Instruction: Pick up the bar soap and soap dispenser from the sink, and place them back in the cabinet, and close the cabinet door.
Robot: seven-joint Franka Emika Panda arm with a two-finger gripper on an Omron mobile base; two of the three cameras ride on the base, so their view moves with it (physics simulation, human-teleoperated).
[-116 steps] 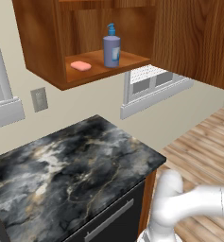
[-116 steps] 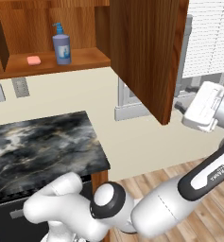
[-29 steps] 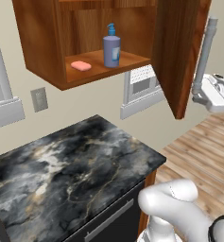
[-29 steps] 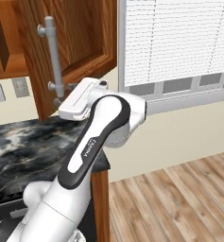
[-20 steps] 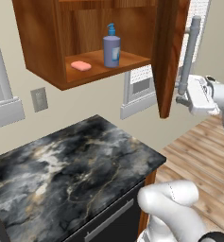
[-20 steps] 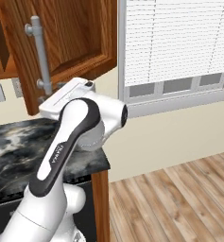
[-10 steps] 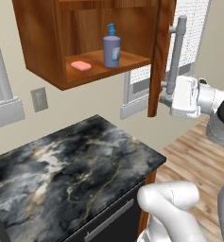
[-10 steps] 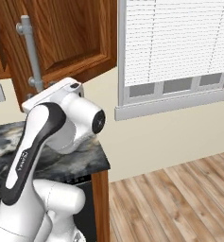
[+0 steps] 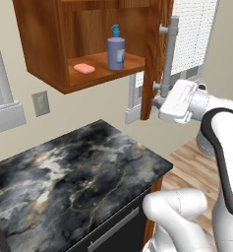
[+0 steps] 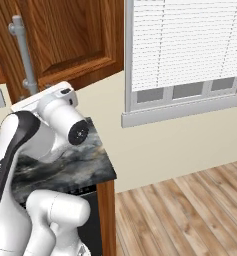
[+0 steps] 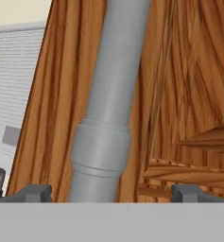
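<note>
Hand view: the hand [image 11: 111, 191] faces the cabinet door [image 11: 189, 94] at close range, its two fingertips spread as wide as they go on either side of the door's silver bar handle [image 11: 108, 108], gripping nothing. In the left base view the hand [image 9: 160, 102] sits at the foot of that handle [image 9: 168, 54], with the door [image 9: 155, 54] still wide open, roughly square to the cabinet [image 9: 49, 59] front.

On the cabinet shelf, the bar soap [image 9: 84, 68] lies near the front edge and the soap dispenser [image 9: 116, 49] stands upright just beside it, toward the door side. Both items appear stowed; judging by the gap, most of the push to shut the door is left.

Below, a black marbled worktop [image 9: 73, 177] runs under the cabinet, ending at a corner near the robot. Beyond are a cream wall, a white-blinded window [image 10: 182, 50] and a wood-plank floor [image 10: 190, 210].
</note>
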